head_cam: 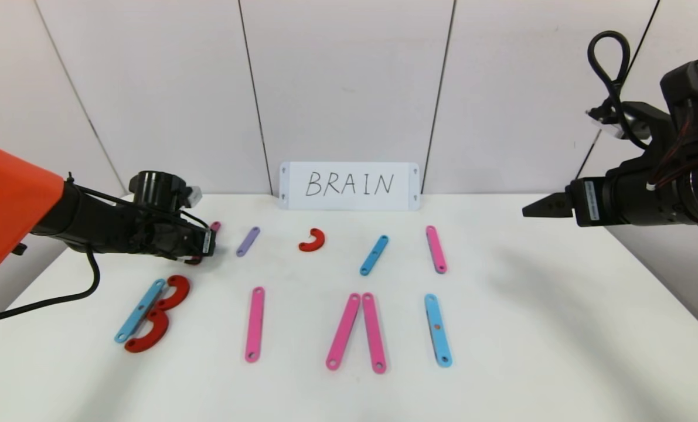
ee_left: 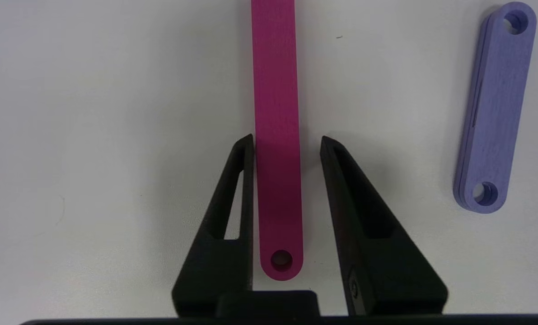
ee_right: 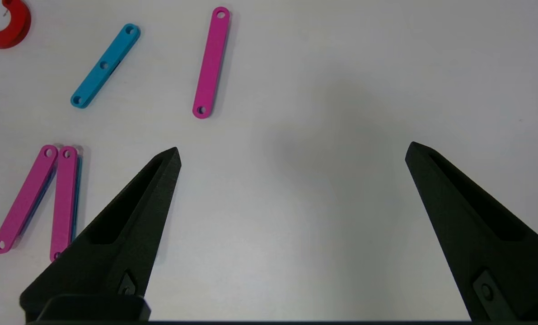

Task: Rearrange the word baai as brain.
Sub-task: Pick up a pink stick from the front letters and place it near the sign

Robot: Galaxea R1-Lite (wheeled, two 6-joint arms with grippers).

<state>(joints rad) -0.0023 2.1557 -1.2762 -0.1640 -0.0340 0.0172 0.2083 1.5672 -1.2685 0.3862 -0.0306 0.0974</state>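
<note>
Left gripper (ee_left: 287, 144) straddles the flat pink plastic strip (ee_left: 275, 135) lying at the table's far-left, beside the purple strip (ee_left: 494, 113); jaws slightly parted, one finger touching. Risk: lifting off drags the strip askew. Right gripper (ee_right: 291, 153) hovers released.

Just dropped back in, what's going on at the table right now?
The left end effector is low at the table's back left, its fingers straddling a pink strip that lies flat, with a small gap on one side. A purple strip lies beside it. In the front row only the blue-and-red B and the blue I look built. The right end effector hovers open over bare table on the right.
</note>
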